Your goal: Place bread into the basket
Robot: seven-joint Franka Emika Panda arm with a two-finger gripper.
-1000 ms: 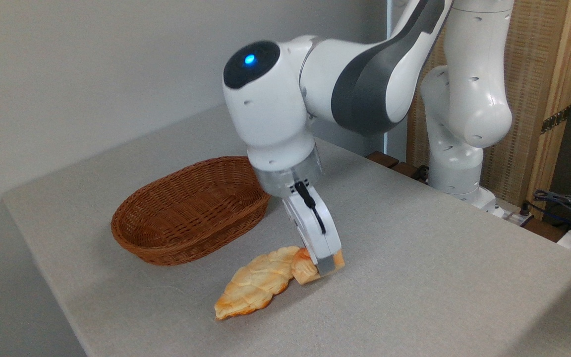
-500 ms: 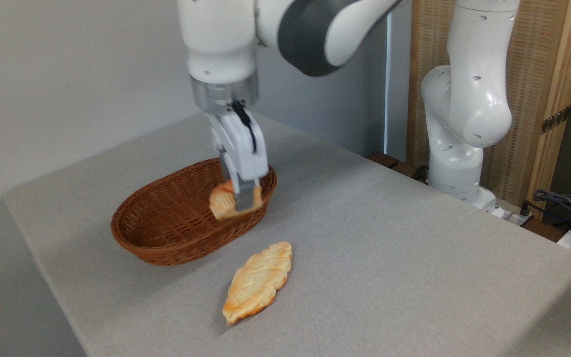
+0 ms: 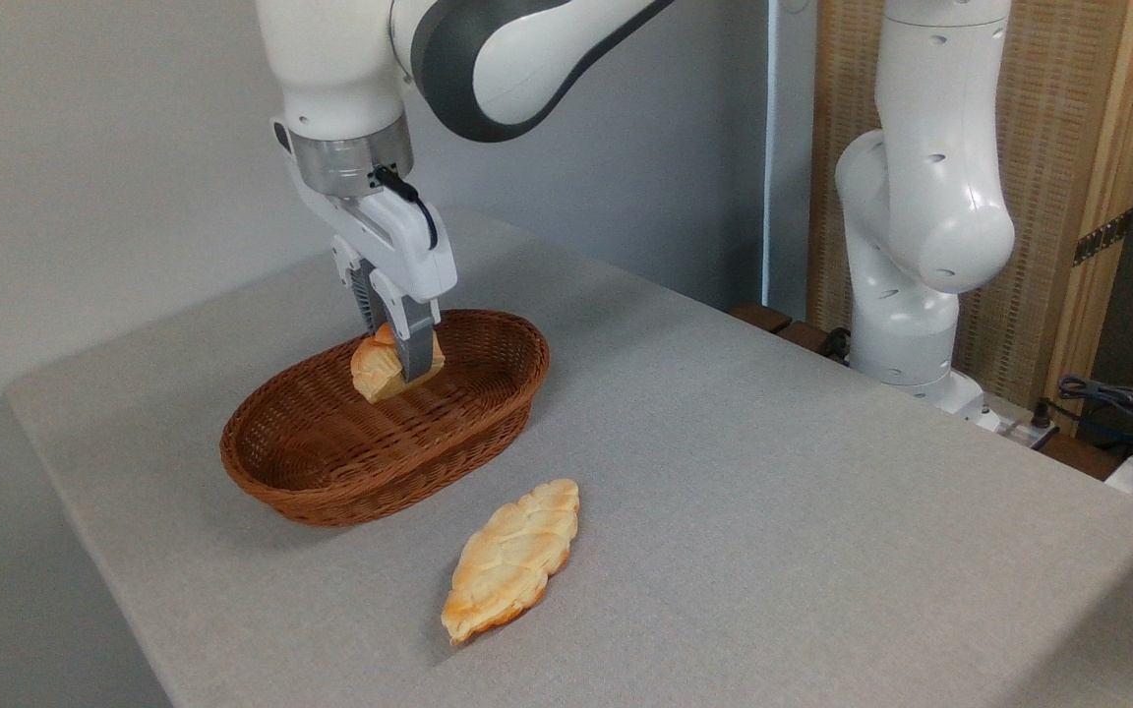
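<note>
The gripper [image 3: 397, 362] is pinched on the bread [image 3: 377, 369], a small knotted bun with an orange-brown glazed top; the near finger [image 3: 416, 349] runs down its right face, while the far one is mostly hidden behind the bun. The bun hangs directly below the wrist, within the oval of the wicker basket [image 3: 330, 482] and over the middle of its length, by the far long rim, though whether it touches the weave cannot be told from this angle. What the release turns on is just that: the bun lies straight under the fingers and inside the rim, with the basket's long axis running from near left to far right, so plenty of basket lies to the near left. Judged from this, opening the fingers here should drop it safely inside. Outside the basket, on the grey table [image 3: 773, 492], a paler leaf-shaped pastry [image 3: 510, 558] lies near the front rim, well clear of the gripper
</note>
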